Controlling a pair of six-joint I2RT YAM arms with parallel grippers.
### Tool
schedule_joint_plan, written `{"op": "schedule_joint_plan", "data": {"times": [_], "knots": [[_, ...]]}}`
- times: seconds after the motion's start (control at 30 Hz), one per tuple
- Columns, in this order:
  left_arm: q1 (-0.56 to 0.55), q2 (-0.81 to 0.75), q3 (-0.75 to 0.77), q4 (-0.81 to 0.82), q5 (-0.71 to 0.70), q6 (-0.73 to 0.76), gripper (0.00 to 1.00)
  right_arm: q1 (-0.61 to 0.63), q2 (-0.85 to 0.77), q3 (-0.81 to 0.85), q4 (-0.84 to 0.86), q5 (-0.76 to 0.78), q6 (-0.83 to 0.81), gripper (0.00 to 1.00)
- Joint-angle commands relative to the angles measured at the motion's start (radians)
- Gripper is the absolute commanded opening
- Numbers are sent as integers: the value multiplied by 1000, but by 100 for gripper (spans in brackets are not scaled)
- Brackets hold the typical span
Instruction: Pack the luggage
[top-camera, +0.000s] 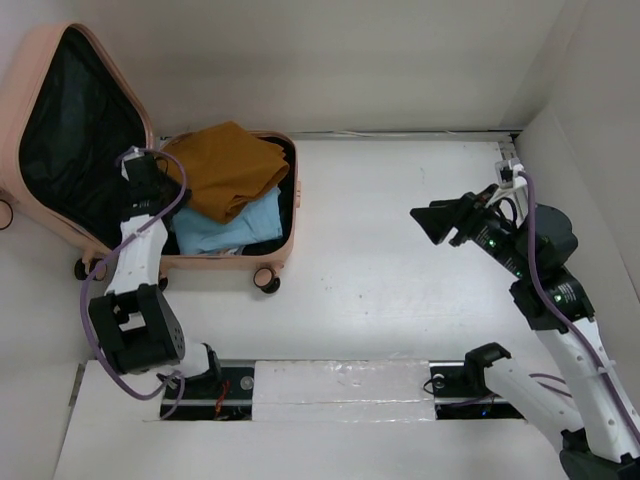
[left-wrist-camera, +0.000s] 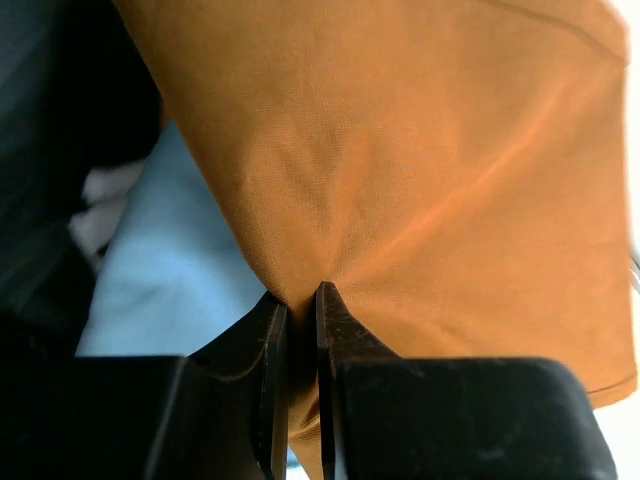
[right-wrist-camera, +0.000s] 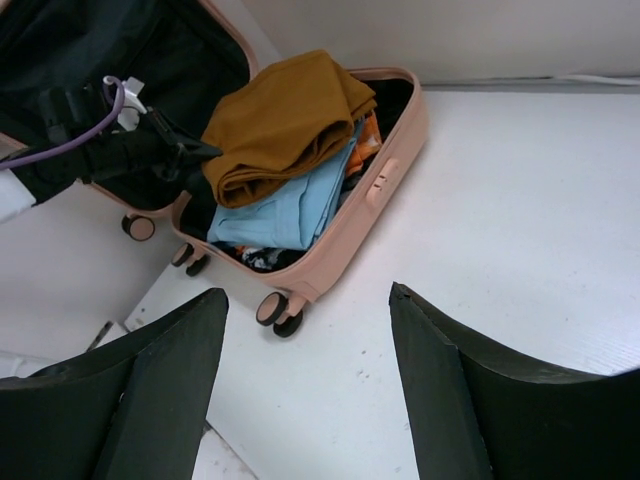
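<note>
Peach luggage (right-wrist-camera: 350, 235) lies open at the far left of the table (top-camera: 400, 300), heaped so high that the mustard cloth (top-camera: 232, 165), pinched by the clenched left gripper (left-wrist-camera: 302, 300), could slide out or jam the lid (top-camera: 70, 120); the right gripper (right-wrist-camera: 305, 292) hangs spread, empty.

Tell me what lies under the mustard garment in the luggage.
A light blue garment lies directly beneath the mustard garment; patterned fabric peeks out lower down. Anything deeper in the luggage is covered.

No readable txt, labels, brands, nos. or signs showing in any view.
</note>
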Motion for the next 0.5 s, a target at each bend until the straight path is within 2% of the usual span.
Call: {"op": "schedule_joint_plan", "data": {"times": [0.0, 0.2, 0.23, 0.27, 0.3, 0.33, 0.4, 0.47], "knots": [[4, -134, -104, -33, -163, -60, 0, 29, 17, -7, 82, -39, -5, 72], [4, -258, -177, -52, -221, -106, 0, 69, 37, -27, 102, -15, 4, 72], [4, -258, -177, -53, -221, -106, 7, 83, 46, -27, 102, -4, 4, 72], [4, -273, -177, -69, -233, -106, 32, 98, 47, -37, 102, -4, 4, 72], [4, -298, -177, -83, -234, -118, 49, 99, 47, -37, 112, 7, 4, 72], [4, -319, -177, -92, -246, -118, 59, 111, 59, -46, 126, 18, 4, 76], [4, -388, -206, -92, -272, -118, 70, 125, 85, -55, 126, 18, 4, 76], [4, -535, -238, -63, -304, -118, 75, 158, 94, -67, 142, 31, 4, 76]]}}
